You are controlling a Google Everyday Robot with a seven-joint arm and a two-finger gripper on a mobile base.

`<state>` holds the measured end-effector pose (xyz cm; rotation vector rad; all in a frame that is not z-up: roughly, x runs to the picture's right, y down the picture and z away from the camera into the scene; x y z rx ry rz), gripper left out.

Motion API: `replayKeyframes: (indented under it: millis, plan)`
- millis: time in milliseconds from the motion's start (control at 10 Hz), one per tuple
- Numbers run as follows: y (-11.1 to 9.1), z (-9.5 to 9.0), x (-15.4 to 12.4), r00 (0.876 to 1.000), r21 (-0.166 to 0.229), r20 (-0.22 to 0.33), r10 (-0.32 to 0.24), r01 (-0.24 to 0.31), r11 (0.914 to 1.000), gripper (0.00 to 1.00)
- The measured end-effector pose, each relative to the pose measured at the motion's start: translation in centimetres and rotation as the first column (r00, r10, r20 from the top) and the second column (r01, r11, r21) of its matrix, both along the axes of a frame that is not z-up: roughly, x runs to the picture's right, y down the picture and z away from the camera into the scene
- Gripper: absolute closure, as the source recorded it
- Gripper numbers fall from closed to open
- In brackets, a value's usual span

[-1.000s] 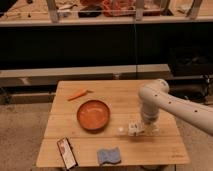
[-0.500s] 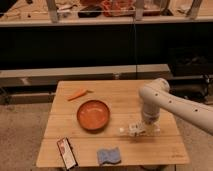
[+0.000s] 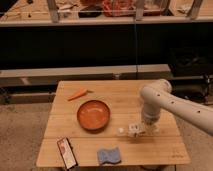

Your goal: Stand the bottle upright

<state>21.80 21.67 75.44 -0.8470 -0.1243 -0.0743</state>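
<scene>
- Plainly, any writing on the bottle (image 3: pixel 128 129) is too small to read; the same goes for the dark packet (image 3: pixel 67 152) with red on it at the table's (image 3: pixel 165 154) front left corner.
- The gripper (image 3: pixel 141 129) is above the table top, right of the orange bowl (image 3: pixel 93 114), fingers drawn together over the bottle's right end.
- The bottle lies on its side, cap toward the bowl.
- A carrot (image 3: pixel 77 94) lies behind the bowl and a blue cloth (image 3: pixel 109 155) near the front edge.
</scene>
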Motion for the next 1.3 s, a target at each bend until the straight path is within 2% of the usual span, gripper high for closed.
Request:
replayKeyframes:
  millis: [100,200,300,400,500,700,800,900,1000,1100,1200,1300]
  plan:
    - [-0.1,0.0,-0.3,0.996,0.001,0.076,0.057,-0.057,0.9984,1.0]
    - [-0.1,0.1,-0.4,0.971,-0.012,0.185,0.152,-0.152,0.9883,1.0]
    - [-0.1,0.0,-0.2,0.937,-0.025,0.266,0.229,-0.23,0.9728,1.0]
    - [0.1,0.0,0.2,0.9,-0.039,0.325,0.289,-0.293,0.9555,1.0]
    - [0.2,0.1,0.7,0.858,-0.053,0.381,0.343,-0.351,0.935,1.0]
    - [0.4,0.3,1.6,0.785,-0.077,0.452,0.424,-0.439,0.8953,1.0]
    - [0.6,0.3,1.9,0.754,-0.09,0.474,0.455,-0.473,0.8767,1.0]
    - [0.8,0.2,2.1,0.705,-0.113,0.506,0.496,-0.516,0.849,1.0]
    - [0.9,-0.1,2.3,0.638,-0.146,0.547,0.542,-0.565,0.8119,1.0]
    - [0.8,-0.5,2.3,0.604,-0.163,0.566,0.561,-0.585,0.7942,1.0]
    - [0.7,-1.0,2.2,0.559,-0.187,0.592,0.581,-0.606,0.7736,1.0]
    - [0.5,-1.7,2.0,0.509,-0.21,0.621,0.596,-0.624,0.7527,1.0]
